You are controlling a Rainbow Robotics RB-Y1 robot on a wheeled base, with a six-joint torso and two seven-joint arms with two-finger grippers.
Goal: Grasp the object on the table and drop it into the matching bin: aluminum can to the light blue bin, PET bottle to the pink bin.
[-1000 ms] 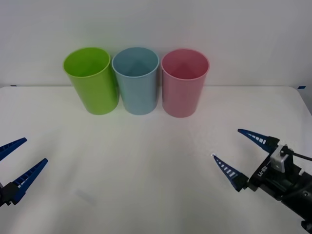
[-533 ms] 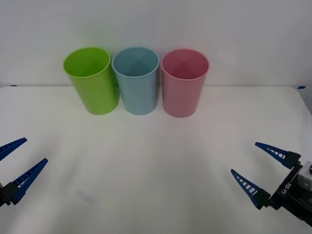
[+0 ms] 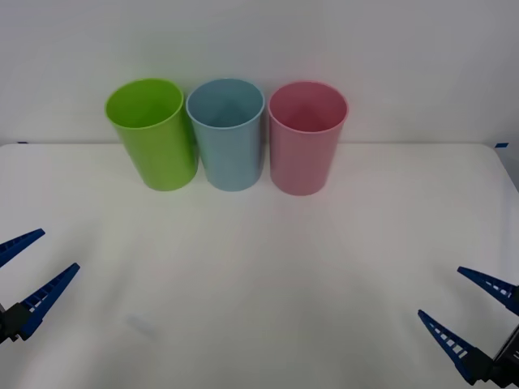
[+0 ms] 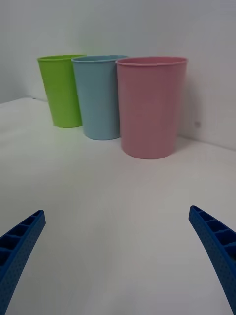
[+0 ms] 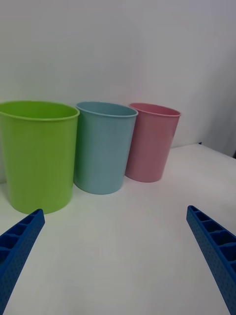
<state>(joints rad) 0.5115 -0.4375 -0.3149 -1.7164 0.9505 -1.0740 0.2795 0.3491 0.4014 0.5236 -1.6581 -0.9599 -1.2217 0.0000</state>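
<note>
1. Can not on the white surface [image 3: 259,267]; judged already dropped, though no bin's bottom is visible.
2. Light blue bin [image 3: 226,134] stands between lime green bin [image 3: 151,134] and pink bin [image 3: 307,136], lined along the far wall.
3. Right gripper [image 3: 466,314] and left gripper [image 3: 32,263] hover at near corners, fingers spread wide, holding nothing.
</note>
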